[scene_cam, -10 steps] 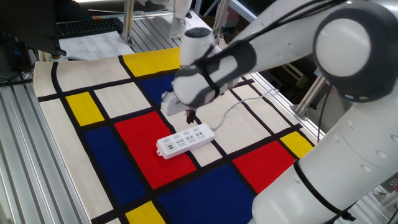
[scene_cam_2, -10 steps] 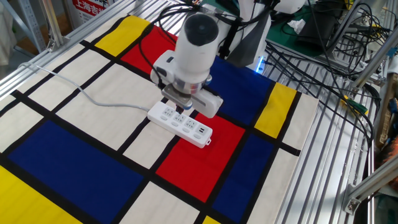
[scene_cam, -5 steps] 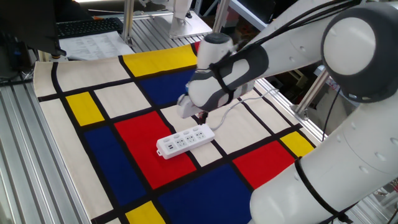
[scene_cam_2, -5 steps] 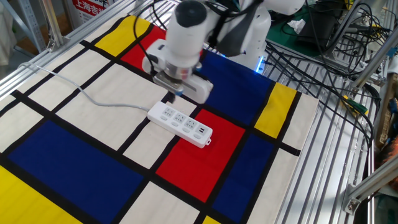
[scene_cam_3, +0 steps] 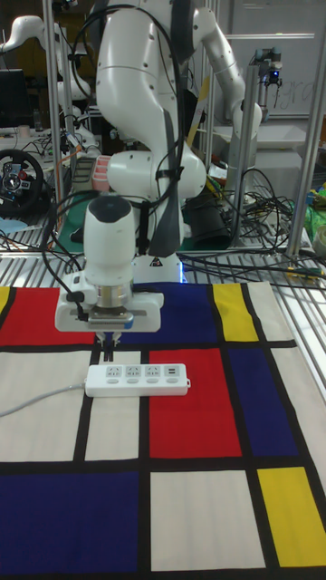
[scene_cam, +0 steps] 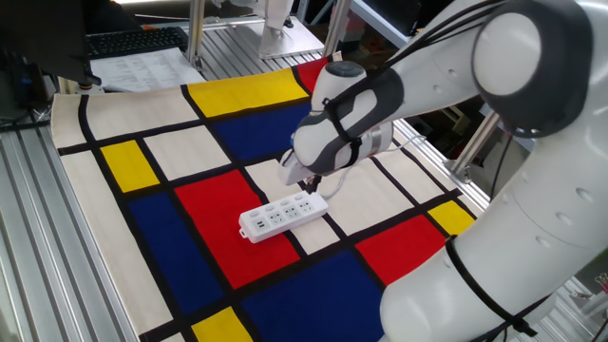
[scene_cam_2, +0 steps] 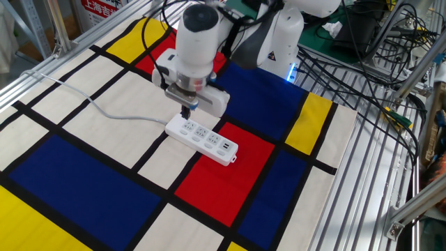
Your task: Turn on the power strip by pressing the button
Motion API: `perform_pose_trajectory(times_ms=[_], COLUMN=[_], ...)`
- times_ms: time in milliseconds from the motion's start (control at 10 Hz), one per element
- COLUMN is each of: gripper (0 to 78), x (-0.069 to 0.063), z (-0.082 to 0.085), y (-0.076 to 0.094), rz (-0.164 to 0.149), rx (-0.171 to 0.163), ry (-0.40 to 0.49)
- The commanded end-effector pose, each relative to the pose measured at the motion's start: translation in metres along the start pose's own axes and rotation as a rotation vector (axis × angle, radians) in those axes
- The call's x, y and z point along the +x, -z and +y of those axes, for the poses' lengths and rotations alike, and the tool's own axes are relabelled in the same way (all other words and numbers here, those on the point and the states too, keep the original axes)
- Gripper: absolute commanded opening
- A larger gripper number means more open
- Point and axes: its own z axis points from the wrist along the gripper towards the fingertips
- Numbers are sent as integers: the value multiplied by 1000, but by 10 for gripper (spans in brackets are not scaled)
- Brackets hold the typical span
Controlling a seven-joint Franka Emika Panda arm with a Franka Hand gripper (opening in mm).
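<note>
The white power strip [scene_cam: 282,215] [scene_cam_2: 202,137] [scene_cam_3: 138,380] lies flat on the coloured mat, partly on a red panel. Its thin white cord [scene_cam_2: 104,111] [scene_cam_3: 36,399] trails away from one end. The button is too small to pick out at that cord end. My gripper [scene_cam: 311,187] [scene_cam_2: 187,113] [scene_cam_3: 110,343] points straight down, just above the strip's cord end. In the tall fixed view its dark fingers meet in one narrow tip, shut on nothing, a short way above the strip.
The mat [scene_cam_2: 83,181] of red, blue, yellow and cream panels covers the table. A keyboard [scene_cam: 133,40] and papers [scene_cam: 142,68] lie beyond its far edge. Loose cables [scene_cam_2: 362,63] run over the metal frame beside the mat. The arm's base [scene_cam_3: 158,263] stands behind the strip.
The gripper has moved along the strip from over its sockets to its cord end. The strip and cord have not shifted.
</note>
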Motion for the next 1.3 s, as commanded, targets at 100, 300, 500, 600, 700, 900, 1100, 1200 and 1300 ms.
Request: perform_pose_trajectory(times_ms=[100, 300, 500, 600, 700, 900, 1100, 1200, 1300], gripper=[0, 0, 0, 0, 0, 0, 0, 0, 0], x=[-8, -12, -21, -23, -24, -22, -22, -21, -20], z=[8, 7, 4, 3, 3, 1, 0, 0, -1], y=[-3, -10, -12, -12, -13, -20, -20, -21, -22], rz=[-2, -11, -12, -13, -13, -15, -15, -5, -6], rx=[-1, -3, -5, -8, -9, -25, -33, -27, -32], ry=[-2, -2, 5, 5, 6, 9, 10, 16, 16])
